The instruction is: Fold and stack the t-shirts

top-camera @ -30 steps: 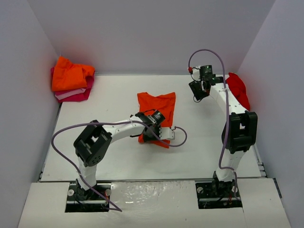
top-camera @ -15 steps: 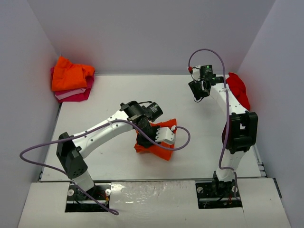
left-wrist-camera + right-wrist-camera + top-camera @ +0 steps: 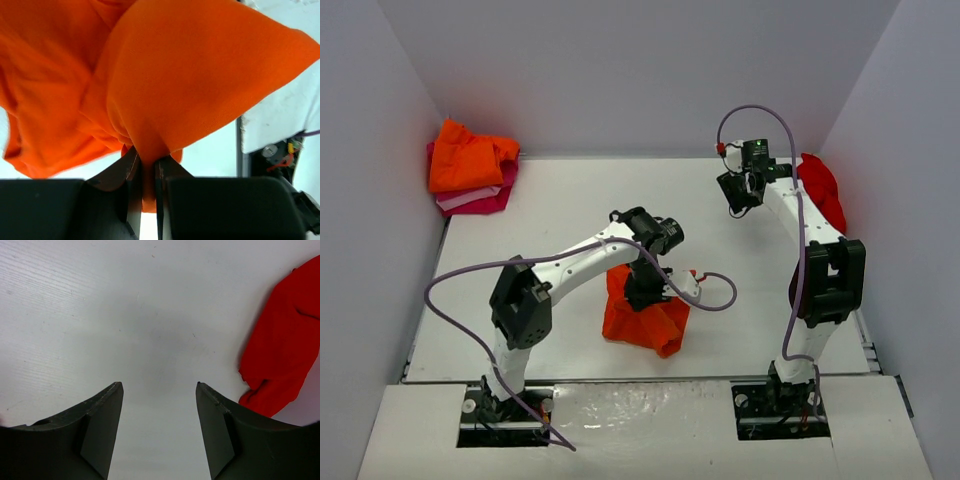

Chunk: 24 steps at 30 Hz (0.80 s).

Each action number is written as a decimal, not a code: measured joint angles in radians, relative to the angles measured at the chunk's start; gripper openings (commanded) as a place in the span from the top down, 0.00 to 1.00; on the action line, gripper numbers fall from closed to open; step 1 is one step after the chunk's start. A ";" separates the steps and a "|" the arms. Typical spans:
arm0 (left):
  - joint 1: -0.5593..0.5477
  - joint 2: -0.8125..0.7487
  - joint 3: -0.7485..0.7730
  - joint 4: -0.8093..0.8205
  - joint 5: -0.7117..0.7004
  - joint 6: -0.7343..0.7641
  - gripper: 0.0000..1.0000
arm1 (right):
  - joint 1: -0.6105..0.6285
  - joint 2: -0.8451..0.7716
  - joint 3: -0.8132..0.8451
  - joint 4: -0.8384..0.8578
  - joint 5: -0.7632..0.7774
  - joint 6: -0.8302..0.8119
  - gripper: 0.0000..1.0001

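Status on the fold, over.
Left gripper shut on orange t-shirt, hanging bunched. Right gripper open, empty, near red t-shirt. Nothing blocking.

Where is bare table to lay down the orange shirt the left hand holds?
Free: the table between the corner stack and the held orange t-shirt, and its far middle. Crowded: the right edge, by the red t-shirt and right hand.

Plain grey walls enclosed the white table from nine o'clock through twelve to three, evenly lit.
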 measured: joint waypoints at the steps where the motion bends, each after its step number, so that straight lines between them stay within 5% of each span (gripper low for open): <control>1: 0.003 0.029 0.028 0.000 0.004 0.009 1.00 | 0.000 0.000 -0.001 0.000 0.000 -0.001 0.43; 13: 0.144 0.211 0.247 0.003 0.078 0.071 1.00 | -0.012 0.000 -0.002 0.001 -0.007 -0.005 0.43; 24: 0.176 0.214 0.250 0.005 0.080 0.076 1.00 | -0.013 0.005 -0.002 0.001 -0.036 -0.004 0.43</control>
